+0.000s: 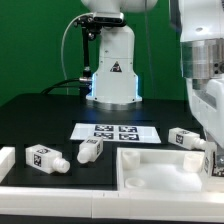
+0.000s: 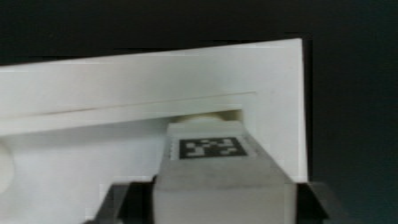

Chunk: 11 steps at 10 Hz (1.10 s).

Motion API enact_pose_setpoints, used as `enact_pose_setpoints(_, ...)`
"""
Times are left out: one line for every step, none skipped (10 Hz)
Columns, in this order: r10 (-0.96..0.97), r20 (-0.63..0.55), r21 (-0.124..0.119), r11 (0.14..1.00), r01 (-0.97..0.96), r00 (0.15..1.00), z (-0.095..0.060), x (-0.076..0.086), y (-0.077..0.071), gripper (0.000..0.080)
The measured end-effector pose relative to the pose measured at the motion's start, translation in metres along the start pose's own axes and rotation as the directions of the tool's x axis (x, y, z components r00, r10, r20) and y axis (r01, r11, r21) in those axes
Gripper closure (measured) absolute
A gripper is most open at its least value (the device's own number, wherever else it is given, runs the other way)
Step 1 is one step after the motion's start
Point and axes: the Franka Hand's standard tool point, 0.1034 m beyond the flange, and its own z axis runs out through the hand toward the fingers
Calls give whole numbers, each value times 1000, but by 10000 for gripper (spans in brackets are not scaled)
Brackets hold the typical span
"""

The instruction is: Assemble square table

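In the wrist view my gripper (image 2: 214, 203) is shut on a white table leg (image 2: 208, 160) with a black-and-white tag on its top face. One dark finger presses on each side of the leg. The leg stands over a corner of the white square table top (image 2: 143, 95), just inside its raised rim. In the exterior view the gripper (image 1: 212, 158) hangs over the near right corner of the table top (image 1: 160, 172). The held leg is mostly hidden there. Three loose legs lie on the black table: the first leg (image 1: 45, 157), the second leg (image 1: 90, 150) and the third leg (image 1: 185, 138).
The marker board (image 1: 115, 131) lies flat behind the legs, in front of the robot base (image 1: 112, 75). A long white rail (image 1: 60, 198) runs along the front edge, with a white block (image 1: 6, 160) at the exterior view's left.
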Motion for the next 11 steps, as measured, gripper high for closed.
enact_pose_setpoints(45, 1, 1, 999, -45, 999, 0, 0, 0, 514)
enact_pose_setpoints(99, 1, 1, 995, -99, 995, 0, 0, 0, 514)
enact_pose_setpoints(128, 0, 2, 992, -128, 992, 0, 1, -1, 514)
enact_pose_setpoints(110, -1, 2, 994, -110, 994, 0, 1, -1, 514)
enact_pose_setpoints(110, -1, 1, 994, -110, 994, 0, 1, 0, 444)
enact_pose_setpoints(102, 0, 2, 995, -102, 995, -1, 1, -1, 444)
enact_pose_setpoints(63, 11, 10, 998, -64, 998, -13, -2, -4, 270)
enact_pose_setpoints(39, 29, 28, 999, -40, 999, -35, -4, -6, 270)
enact_pose_setpoints(26, 41, 15, 1000, -27, 999, -51, -6, 0, 169)
enact_pose_setpoints(19, 49, -24, 1000, -17, 999, -58, -7, 3, 154)
enact_pose_setpoints(20, 46, -16, 1000, -19, 999, -55, -7, 1, 154)
